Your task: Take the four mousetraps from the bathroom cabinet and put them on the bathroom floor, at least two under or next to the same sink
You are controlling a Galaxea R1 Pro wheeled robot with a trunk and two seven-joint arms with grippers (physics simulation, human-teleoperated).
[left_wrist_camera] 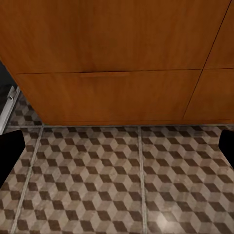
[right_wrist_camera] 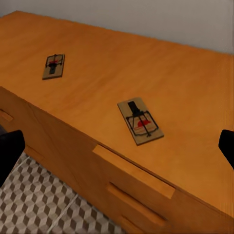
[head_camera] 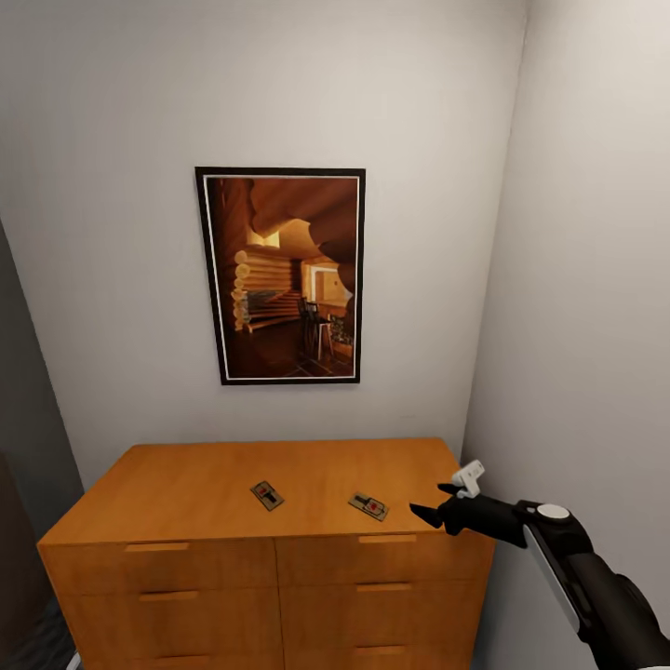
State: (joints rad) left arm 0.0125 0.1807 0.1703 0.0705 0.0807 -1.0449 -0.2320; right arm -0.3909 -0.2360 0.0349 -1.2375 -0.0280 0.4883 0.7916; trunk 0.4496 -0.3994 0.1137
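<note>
Right gripper (head_camera: 428, 511) spread open, empty, just beside nearer mousetrap (head_camera: 368, 505) on cabinet (head_camera: 186, 484). Risk: flat trap skids under a shallow pinch. Left gripper's state: cannot tell.

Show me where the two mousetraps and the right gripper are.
Nearer mousetrap (right_wrist_camera: 140, 121), right wrist view, board centre.
Farther mousetrap (head_camera: 267, 495), head view, board centre.
Right gripper (head_camera: 445, 502), head view, between the fingertips.
</note>
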